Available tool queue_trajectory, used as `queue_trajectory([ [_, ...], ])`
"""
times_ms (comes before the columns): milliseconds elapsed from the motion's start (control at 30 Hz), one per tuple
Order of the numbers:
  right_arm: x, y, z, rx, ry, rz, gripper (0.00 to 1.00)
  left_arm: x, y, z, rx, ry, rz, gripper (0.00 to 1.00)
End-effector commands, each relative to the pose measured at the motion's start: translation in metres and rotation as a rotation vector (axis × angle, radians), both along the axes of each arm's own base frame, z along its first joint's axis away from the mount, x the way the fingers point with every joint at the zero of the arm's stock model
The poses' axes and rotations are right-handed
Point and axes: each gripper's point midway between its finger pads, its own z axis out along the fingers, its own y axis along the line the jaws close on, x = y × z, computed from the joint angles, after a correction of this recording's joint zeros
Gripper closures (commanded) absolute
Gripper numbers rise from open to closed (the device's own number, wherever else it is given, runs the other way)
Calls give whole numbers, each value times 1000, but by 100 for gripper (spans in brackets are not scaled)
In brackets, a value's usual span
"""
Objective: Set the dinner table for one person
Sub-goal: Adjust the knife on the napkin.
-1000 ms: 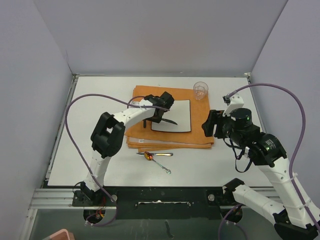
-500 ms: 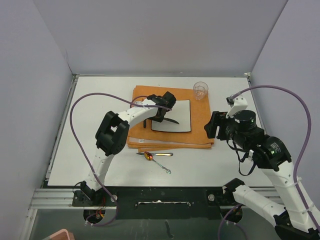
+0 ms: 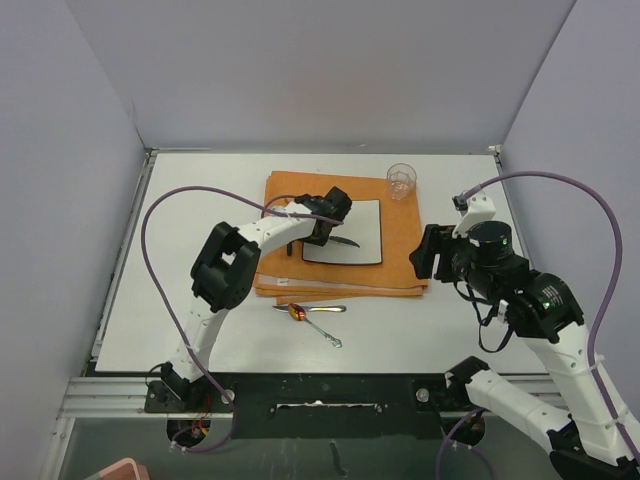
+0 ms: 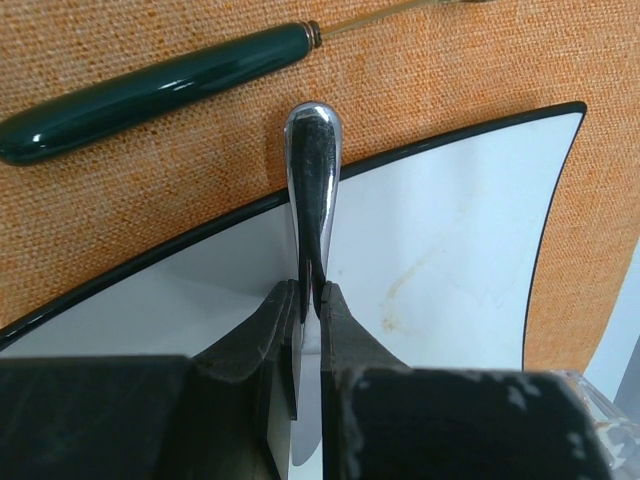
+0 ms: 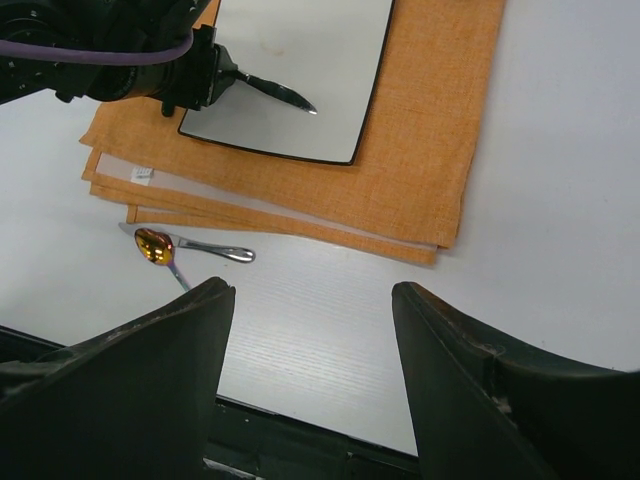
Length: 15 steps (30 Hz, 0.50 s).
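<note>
Left pincer (image 4: pixel 310 292) is clenched on a chrome utensil handle (image 4: pixel 312 170) by just its tips over the left side of the square white plate (image 4: pixel 450 230), so it could twist loose and clatter down there instead of onto the orange cloth (image 4: pixel 200 170). Right pincer (image 5: pixel 312 300) is released and empty. The white surface (image 3: pixel 190 200) spreads under everything, and since a second back the left elbow swung right while the utensil barely budged.

My top camera sits high at the near side, looking down and away over the whole worktop (image 3: pixel 400 330). The left wrist camera hangs very close over the white plate (image 4: pixel 440 250) on the orange cloth (image 4: pixel 150 190). My right wrist camera looks from farther back at the near right, sharing that plate, cloth and the spoon (image 5: pixel 152 245).
</note>
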Motion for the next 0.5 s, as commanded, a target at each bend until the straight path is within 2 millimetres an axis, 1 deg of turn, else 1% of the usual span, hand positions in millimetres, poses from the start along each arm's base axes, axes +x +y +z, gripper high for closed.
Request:
queue_trajectory([
  [0, 1, -4, 21, 26, -60, -21, 35, 4, 3, -7, 19, -31, 27, 100],
  [133, 0, -4, 18, 29, -55, -22, 34, 1, 5, -6, 37, -39, 16, 100],
  [200, 1, -4, 18, 32, -57, -24, 34, 1, 7, -1, 40, -52, 9, 100],
  [233, 1, -4, 17, 34, -55, -24, 34, 1, 8, 1, 44, -60, 3, 96],
  [400, 3, 0, 18, 50, -61, -19, 34, 2, 10, 15, 52, -87, -24, 69],
  [433, 3, 1, 19, 55, -62, -16, 34, 1, 10, 17, 54, -91, -28, 64],
  [467, 4, 2, 18, 59, -59, -16, 34, 1, 10, 20, 53, -95, -31, 63],
])
